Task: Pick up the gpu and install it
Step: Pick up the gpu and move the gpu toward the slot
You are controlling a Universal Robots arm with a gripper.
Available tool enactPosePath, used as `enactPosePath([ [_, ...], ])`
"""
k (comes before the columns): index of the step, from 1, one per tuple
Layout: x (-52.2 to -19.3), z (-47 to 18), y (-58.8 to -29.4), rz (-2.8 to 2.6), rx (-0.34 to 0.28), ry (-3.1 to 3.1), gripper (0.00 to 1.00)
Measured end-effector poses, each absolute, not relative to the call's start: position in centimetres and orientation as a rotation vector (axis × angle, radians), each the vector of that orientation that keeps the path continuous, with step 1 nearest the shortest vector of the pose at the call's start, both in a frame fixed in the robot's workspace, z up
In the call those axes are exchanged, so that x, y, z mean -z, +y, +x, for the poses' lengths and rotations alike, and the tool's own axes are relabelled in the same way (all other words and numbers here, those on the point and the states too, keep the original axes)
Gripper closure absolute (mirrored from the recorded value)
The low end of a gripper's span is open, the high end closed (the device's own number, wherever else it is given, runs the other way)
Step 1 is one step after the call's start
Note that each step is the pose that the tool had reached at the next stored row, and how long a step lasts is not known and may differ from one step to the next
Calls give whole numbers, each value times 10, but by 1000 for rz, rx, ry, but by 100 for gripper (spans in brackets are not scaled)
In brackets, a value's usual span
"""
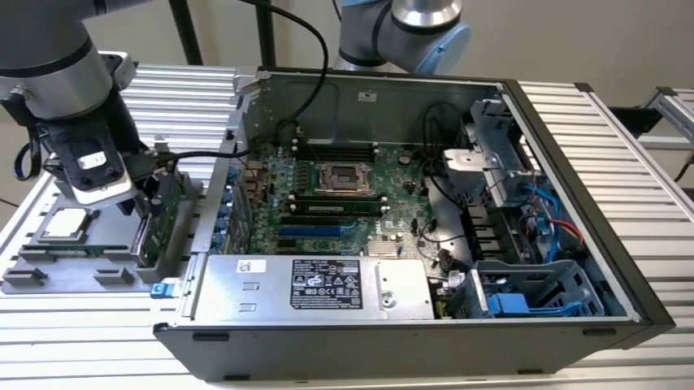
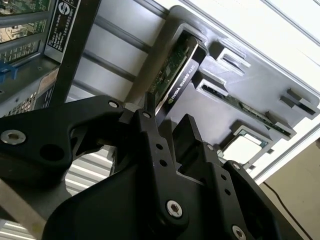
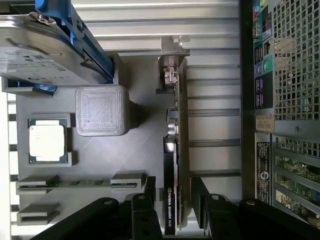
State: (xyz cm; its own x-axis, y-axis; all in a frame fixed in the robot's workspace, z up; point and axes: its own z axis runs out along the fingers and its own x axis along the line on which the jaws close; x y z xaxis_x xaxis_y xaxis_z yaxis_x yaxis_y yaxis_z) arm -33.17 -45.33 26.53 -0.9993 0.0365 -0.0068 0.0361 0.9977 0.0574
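Observation:
The gpu (image 3: 175,150) stands on its long edge in a slot of the grey holder tray (image 3: 142,150), its silver bracket (image 3: 174,47) at the far end, green board on one face and black shroud on the other. My gripper (image 3: 175,182) is lowered over the card's middle, one black finger on each side, with a thin gap showing on both sides, so it stands open around the card. The second wrist view shows the gpu (image 2: 175,70) running between the fingertips (image 2: 146,107). In the exterior view my gripper (image 1: 145,195) hangs over the gpu (image 1: 152,236), to the exterior view's left of the case.
The open computer case (image 1: 564,244) lies beside the tray, with the motherboard (image 1: 336,195), blue slots (image 1: 309,231) and power supply (image 1: 314,284) inside. The tray also holds a hard drive in a blue caddy (image 3: 45,45), a processor (image 3: 47,142), a memory stick (image 3: 65,184) and a grey block (image 3: 102,110).

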Motion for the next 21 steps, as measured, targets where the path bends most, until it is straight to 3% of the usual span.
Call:
enactPosePath([
  [21,-247,-332,-453,54,-90,3135,0],
])
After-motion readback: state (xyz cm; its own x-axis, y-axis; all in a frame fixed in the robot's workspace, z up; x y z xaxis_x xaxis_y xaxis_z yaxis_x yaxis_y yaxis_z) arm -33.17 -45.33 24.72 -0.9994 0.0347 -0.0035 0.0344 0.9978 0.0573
